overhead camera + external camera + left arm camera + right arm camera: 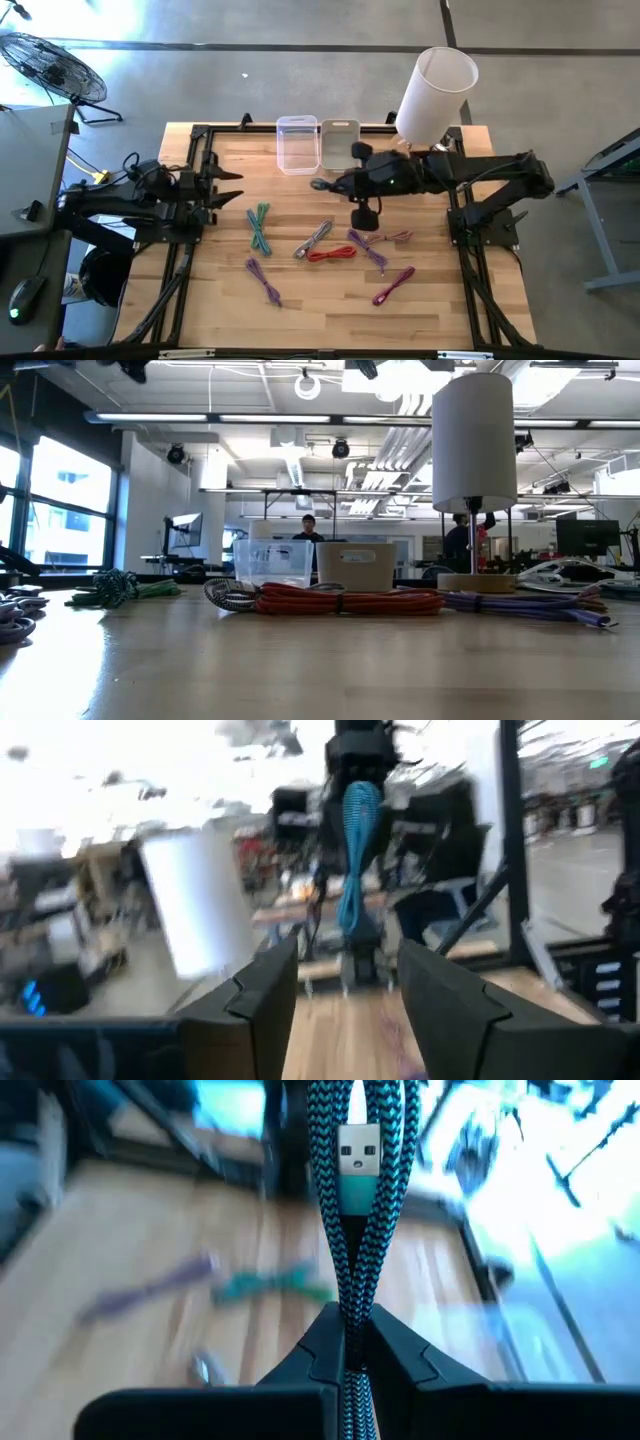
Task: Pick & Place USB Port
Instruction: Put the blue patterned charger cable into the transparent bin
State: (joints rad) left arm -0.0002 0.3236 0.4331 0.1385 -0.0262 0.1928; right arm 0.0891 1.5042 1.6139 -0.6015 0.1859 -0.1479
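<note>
High view shows the clear bin and the grey-beige bin side by side at the table's far edge, contents hard to tell. Right wrist view shows the right gripper closed on the blue braided USB cable; the left gripper is open at the left edge

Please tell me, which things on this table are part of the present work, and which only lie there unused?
In use:
- right end effector, shut on the blue cable
- left end effector, opening at the table's left
- clear bin and grey-beige bin, likely targets

Lying about:
- green cable
- red cable
- purple cables
- white lamp
</note>
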